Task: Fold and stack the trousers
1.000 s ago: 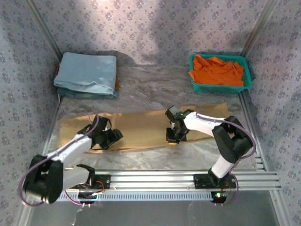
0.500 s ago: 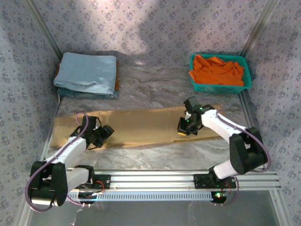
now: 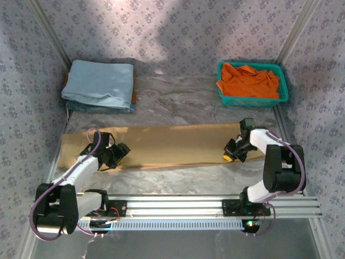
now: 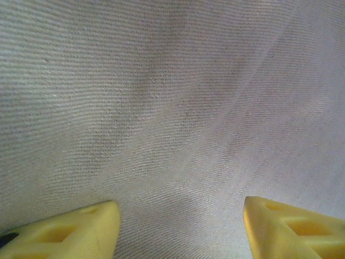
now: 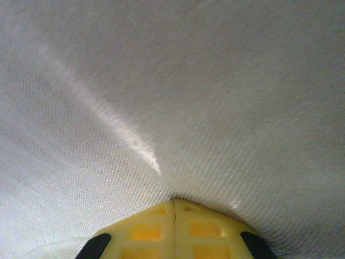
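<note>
The tan trousers lie flat in a long strip across the table from left to right. My left gripper rests low over their left end. In the left wrist view it is open, its yellow fingertips spread wide over the woven cloth with nothing between them. My right gripper is at the right end of the strip. In the right wrist view its jaws are shut tight together, tips pressed against the cloth, and a crease runs away from them.
A folded light blue cloth lies at the back left. A green basket at the back right holds an orange garment. Patterned walls close in on both sides. An aluminium rail runs along the near edge.
The right gripper has slid rightward along the trousers from their middle to the right end, staying shut. The left gripper has shifted left toward the left end. The strip now lies straighter.
</note>
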Tool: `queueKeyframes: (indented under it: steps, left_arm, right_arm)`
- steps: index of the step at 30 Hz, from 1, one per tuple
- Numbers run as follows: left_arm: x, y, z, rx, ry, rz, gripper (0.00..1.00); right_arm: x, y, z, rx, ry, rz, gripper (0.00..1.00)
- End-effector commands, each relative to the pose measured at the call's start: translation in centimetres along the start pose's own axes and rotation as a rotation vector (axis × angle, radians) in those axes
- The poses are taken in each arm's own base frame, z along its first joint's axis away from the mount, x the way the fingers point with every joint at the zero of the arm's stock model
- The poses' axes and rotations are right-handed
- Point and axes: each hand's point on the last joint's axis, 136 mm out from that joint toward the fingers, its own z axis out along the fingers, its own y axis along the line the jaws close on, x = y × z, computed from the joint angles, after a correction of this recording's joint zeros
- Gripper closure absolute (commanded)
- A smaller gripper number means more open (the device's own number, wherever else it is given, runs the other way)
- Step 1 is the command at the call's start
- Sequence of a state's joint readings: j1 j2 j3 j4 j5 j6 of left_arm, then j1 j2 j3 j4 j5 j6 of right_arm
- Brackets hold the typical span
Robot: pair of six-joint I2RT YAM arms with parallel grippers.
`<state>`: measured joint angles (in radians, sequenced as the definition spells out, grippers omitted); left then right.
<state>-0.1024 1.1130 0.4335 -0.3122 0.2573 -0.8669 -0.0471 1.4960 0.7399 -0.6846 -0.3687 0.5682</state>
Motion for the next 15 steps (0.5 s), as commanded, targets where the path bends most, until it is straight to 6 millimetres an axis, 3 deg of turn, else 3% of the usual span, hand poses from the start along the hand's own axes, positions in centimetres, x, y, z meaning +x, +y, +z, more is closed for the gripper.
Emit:
queueKeyframes:
  steps: [1,4,9,13,15]
  left_arm:
    - [0.7,3.6,0.5,-0.115,0.006,-0.013,0.36]
    - [0.7,4.0,0.8,-0.116,0.01,-0.022,0.36]
    - [0.7,4.5,1.1,-0.112,0.031,-0.055,0.36]
    - [-0.3,3.0,0.4,-0.061,0.022,-0.074,0.36]
    - [-1.0,1.6,-0.1,-0.027,0.013,-0.07,0.35]
  right_arm:
    - [0.6,-5.0,0.0,0.123,0.005,0.115,0.94]
    - [-0.4,-5.2,-0.6,0.064,-0.002,0.164,0.9]
    - [-3.2,-6.5,-3.5,0.048,-0.086,0.248,0.83]
    - [-5.3,-7.9,-5.6,0.005,-0.158,0.37,0.79]
    - [-6.8,-7.7,-7.2,-0.002,-0.218,0.377,0.71]
